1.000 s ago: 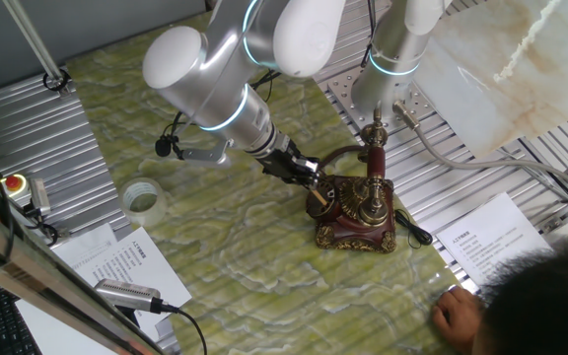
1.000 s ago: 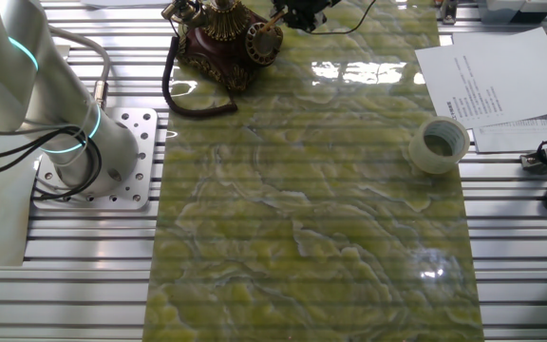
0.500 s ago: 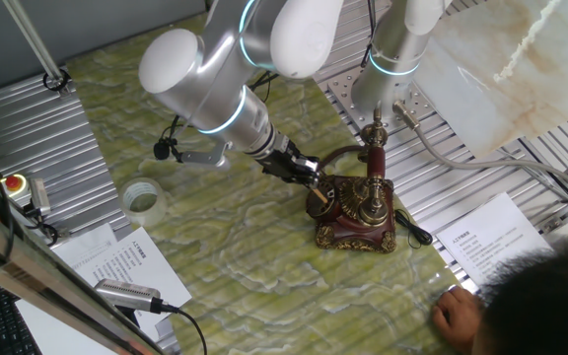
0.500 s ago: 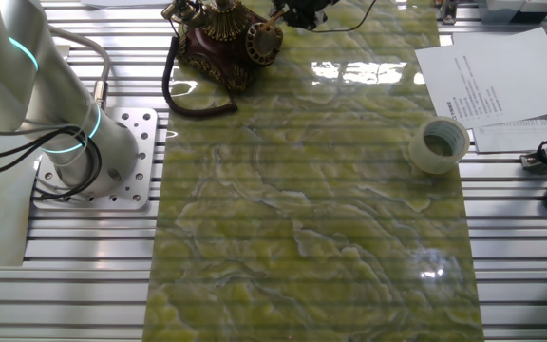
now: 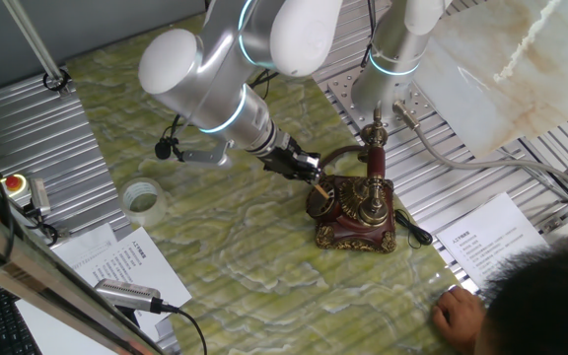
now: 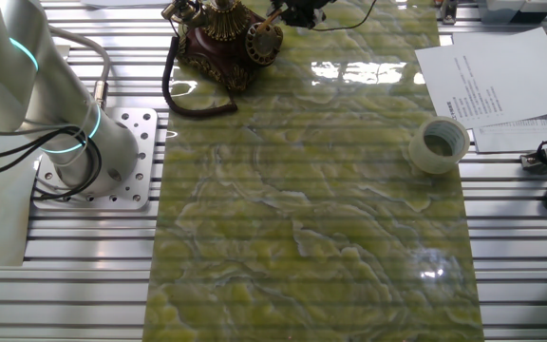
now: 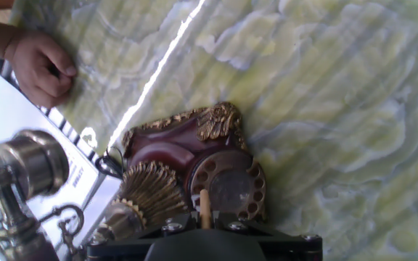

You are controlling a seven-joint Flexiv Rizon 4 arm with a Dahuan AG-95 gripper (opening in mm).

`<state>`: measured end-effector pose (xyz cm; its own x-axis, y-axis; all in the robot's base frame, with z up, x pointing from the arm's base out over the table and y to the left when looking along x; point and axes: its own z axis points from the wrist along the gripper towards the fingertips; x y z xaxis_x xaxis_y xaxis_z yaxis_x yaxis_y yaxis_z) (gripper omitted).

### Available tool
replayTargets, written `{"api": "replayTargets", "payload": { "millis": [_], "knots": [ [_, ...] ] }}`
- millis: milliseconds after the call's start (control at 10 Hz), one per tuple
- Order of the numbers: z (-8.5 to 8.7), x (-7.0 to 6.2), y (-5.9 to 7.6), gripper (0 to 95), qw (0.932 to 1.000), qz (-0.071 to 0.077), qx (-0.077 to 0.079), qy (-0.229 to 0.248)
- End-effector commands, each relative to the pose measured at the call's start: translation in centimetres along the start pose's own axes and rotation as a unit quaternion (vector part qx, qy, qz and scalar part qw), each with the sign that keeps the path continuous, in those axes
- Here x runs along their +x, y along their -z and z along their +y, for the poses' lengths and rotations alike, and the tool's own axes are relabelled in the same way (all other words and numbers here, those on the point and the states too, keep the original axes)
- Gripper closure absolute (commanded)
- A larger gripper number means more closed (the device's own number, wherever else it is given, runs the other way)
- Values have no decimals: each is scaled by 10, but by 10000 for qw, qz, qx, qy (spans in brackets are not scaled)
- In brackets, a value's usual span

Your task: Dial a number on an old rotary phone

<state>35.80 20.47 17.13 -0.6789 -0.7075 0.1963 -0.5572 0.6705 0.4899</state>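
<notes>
The old rotary phone [image 5: 355, 215] stands on the green marbled mat, dark red with brass trim, its handset [image 5: 374, 158] resting on the tall cradle. In the other fixed view the phone [image 6: 218, 40] sits at the top edge, dial [image 6: 262, 41] facing right. My gripper [image 5: 310, 175] hangs just left of the dial [image 5: 323, 203], shut on a thin tan stick [image 7: 205, 206]. In the hand view the stick's tip points at the finger-hole ring of the dial [image 7: 228, 190]. The gripper [image 7: 205, 221] shows only as dark jaws pinching the stick at the bottom edge.
A clear tape roll [image 5: 143, 200] [image 6: 439, 144] lies on the mat's far side from the phone. Printed sheets [image 5: 491, 242] [image 6: 487, 81] lie off the mat. A person's hand [image 5: 457, 311] [image 7: 39, 67] rests near the phone. The arm's base [image 6: 98, 157] and black cord [image 6: 186, 100] are beside it.
The arm has shifted slightly, and the gripper with the stick has crept a little up. The phone has not moved.
</notes>
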Motion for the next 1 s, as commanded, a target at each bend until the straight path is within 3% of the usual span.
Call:
{"api": "replayTargets", "payload": {
  "millis": [100, 1000],
  "knots": [
    [1, 2, 0, 950, 10000, 64, -8, 10],
    [3, 2, -3, 950, 9999, 107, -40, -3]
  ]
}}
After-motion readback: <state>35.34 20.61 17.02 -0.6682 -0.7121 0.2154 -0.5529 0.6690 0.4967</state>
